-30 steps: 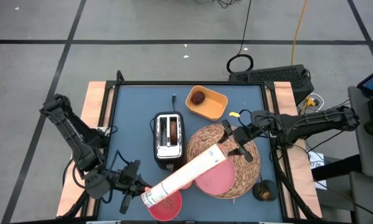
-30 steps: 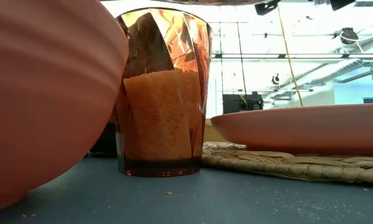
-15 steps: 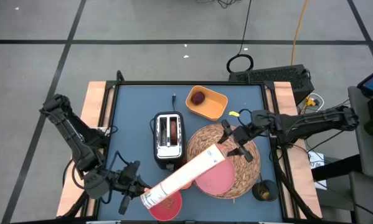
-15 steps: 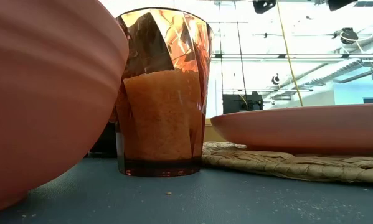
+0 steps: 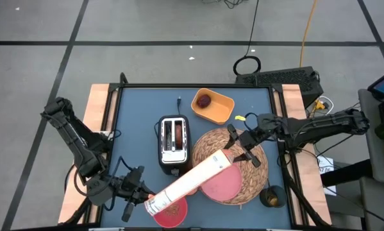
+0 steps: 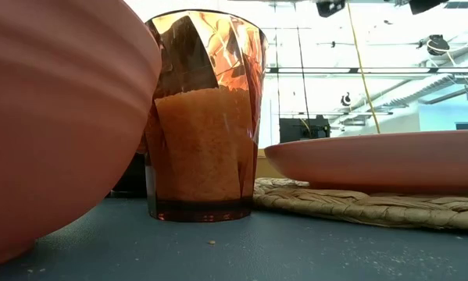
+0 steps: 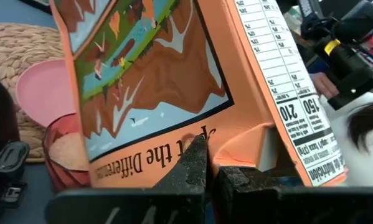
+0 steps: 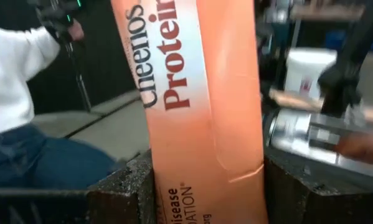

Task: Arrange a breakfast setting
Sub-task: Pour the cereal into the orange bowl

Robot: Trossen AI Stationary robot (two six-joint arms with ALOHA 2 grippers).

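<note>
A long orange and white cereal box [image 5: 193, 181] hangs slantwise over the table between my two grippers. My left gripper [image 5: 142, 192] is shut on its near-left end, above the pink bowl [image 5: 169, 213]. My right gripper [image 5: 238, 149] holds its far-right end, over the round woven placemat [image 5: 243, 173]. The flat pink plate [image 5: 220, 187] lies on the placemat. An amber tumbler [image 6: 204, 117] holding pale crumbs stands between bowl and plate. The small dark-red fruit [image 5: 204, 101] lies in a yellow dish [image 5: 220, 109]. Something brown sits in the toaster's [image 5: 174, 146] slot. My left gripper pinches a thin edge at the box's end [image 7: 202, 146], next to the folded end flap [image 7: 261, 146], between its two shut fingers. The box is lifted clear of the table. My right gripper holds the box's other end between its two fingers, one finger [image 8: 121, 186] on each side of the narrow orange panel [image 8: 198, 155]. The fingers come in about level from the table's right and lie across the box. The box is clear of the placemat.
A small dark object [image 5: 272, 197] stands near the table's right front corner. The toaster's cord [image 5: 179, 102] trails toward the far edge. A person in white sleeves and jeans [image 8: 24, 112] is beyond the table.
</note>
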